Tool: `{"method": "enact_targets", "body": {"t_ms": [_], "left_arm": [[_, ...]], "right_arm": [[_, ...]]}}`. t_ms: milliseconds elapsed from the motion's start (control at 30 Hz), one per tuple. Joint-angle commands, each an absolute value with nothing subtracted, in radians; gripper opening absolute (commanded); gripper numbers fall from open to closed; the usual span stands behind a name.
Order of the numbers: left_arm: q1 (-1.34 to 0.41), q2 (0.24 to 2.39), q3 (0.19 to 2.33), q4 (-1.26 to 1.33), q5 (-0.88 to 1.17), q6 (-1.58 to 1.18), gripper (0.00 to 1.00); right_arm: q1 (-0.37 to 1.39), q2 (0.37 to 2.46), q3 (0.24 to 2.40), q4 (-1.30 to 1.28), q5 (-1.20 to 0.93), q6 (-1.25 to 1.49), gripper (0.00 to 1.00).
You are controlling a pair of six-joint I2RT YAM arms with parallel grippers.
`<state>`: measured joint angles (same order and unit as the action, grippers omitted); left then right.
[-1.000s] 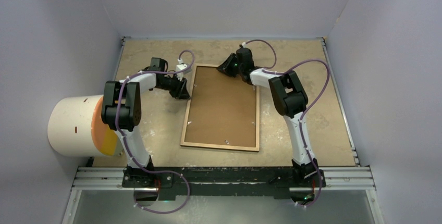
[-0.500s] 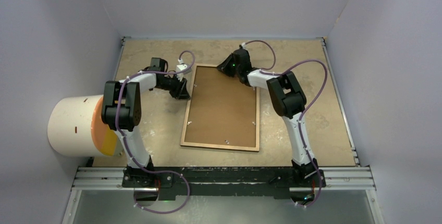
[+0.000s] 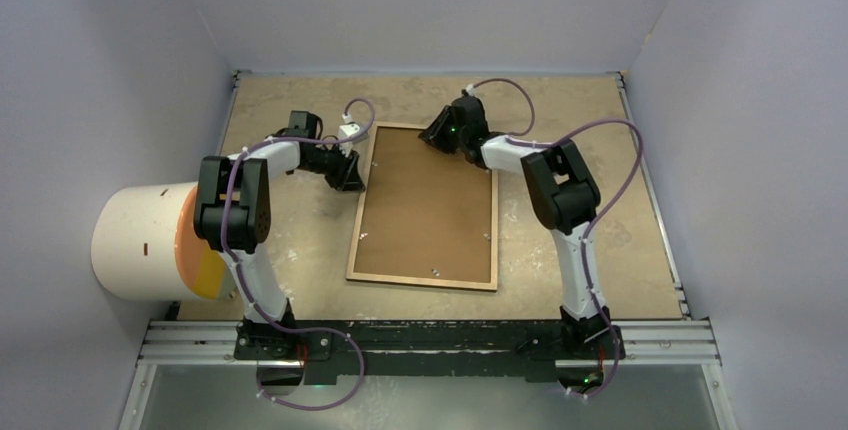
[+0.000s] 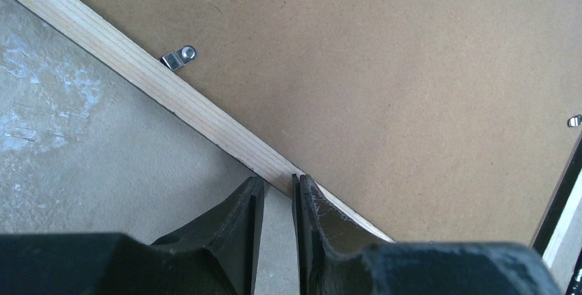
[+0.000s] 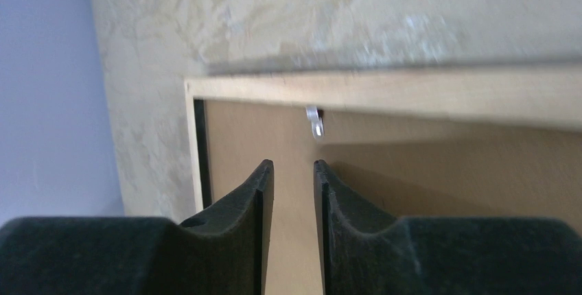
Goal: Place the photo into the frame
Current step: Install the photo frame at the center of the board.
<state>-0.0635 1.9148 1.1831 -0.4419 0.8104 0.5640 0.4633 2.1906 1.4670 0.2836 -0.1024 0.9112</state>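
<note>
Face-down frame, right gripper moving away from a far-rail tab

The thin rectangular picture frame (image 3: 420, 281), light wood-brown back up, lies mid-worktop (image 3: 620, 240) with the plain brown backing board (image 3: 425, 205) seated in it. The photo is out of sight, perhaps under the board. The left gripper (image 4: 277, 184), narrowly parted and empty, sits at the left rail. The right gripper (image 5: 293, 169), slightly apart and empty, is moving quickly away from the small metal tab (image 5: 315, 122). I'd nudge that tab lightly with one fingertip, the left pinning the frame against sliding.
</note>
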Motion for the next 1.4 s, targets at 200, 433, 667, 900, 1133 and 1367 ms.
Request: {"method": "enact_targets", "body": {"t_ms": [200, 433, 667, 900, 1133, 1367], "left_arm": [[-0.066, 1.894, 1.147, -0.505, 0.750, 0.616, 0.25], [-0.066, 1.884, 1.141, -0.506, 0.749, 0.620, 0.25], [-0.066, 1.882, 1.140, -0.506, 0.744, 0.621, 0.25], [-0.066, 1.885, 1.135, -0.503, 0.735, 0.623, 0.25], [-0.066, 1.891, 1.134, -0.499, 0.732, 0.623, 0.25], [-0.066, 1.893, 1.135, -0.499, 0.727, 0.622, 0.25]], "right_arm": [[0.413, 1.869, 1.220, 0.066, 0.011, 0.741, 0.37], [0.396, 1.860, 1.169, 0.060, 0.051, 0.722, 0.32], [0.384, 1.905, 1.212, 0.019, 0.066, 0.693, 0.28], [0.362, 1.913, 1.206, 0.002, 0.104, 0.679, 0.24], [0.353, 1.900, 1.198, -0.036, 0.149, 0.657, 0.21], [0.351, 1.874, 1.189, -0.060, 0.182, 0.642, 0.19]]}}
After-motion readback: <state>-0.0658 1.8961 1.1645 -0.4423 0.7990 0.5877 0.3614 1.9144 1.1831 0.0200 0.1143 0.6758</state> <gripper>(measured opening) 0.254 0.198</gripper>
